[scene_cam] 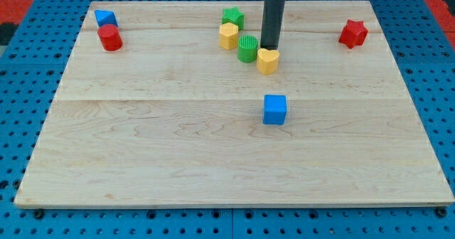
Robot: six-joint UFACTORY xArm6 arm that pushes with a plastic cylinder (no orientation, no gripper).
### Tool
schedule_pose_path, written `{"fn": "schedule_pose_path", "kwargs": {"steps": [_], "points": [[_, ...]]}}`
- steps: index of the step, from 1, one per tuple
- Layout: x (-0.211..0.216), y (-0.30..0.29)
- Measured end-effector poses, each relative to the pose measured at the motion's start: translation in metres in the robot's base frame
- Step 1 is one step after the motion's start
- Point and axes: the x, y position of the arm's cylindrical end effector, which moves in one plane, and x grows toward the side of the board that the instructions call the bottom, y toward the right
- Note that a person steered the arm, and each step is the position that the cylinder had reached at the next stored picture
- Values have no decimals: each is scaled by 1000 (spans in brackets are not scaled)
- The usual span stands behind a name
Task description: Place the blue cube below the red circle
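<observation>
The blue cube (274, 109) sits near the middle of the wooden board (142, 139), slightly to the view's right. The red circle, a short red cylinder (110, 38), stands at the top left, touching a small blue block (105, 17) just above it. My tip (268, 48) is at the top centre, right behind a yellow heart-shaped block (267, 60) and beside a green cylinder (247, 48). The tip is well above the blue cube in the view, apart from it, and far to the right of the red circle.
A yellow hexagonal block (228, 35) and a green star-like block (232, 17) sit just left of the tip. A red star-shaped block (352, 33) lies at the top right. The board rests on a blue pegboard (441, 89).
</observation>
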Motion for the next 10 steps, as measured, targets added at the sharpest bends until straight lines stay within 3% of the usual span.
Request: {"fn": "schedule_pose_path", "kwargs": {"steps": [4, 6, 7, 8, 10], "points": [[-12, -1], [110, 112], [148, 70], [165, 64], [114, -116]]}}
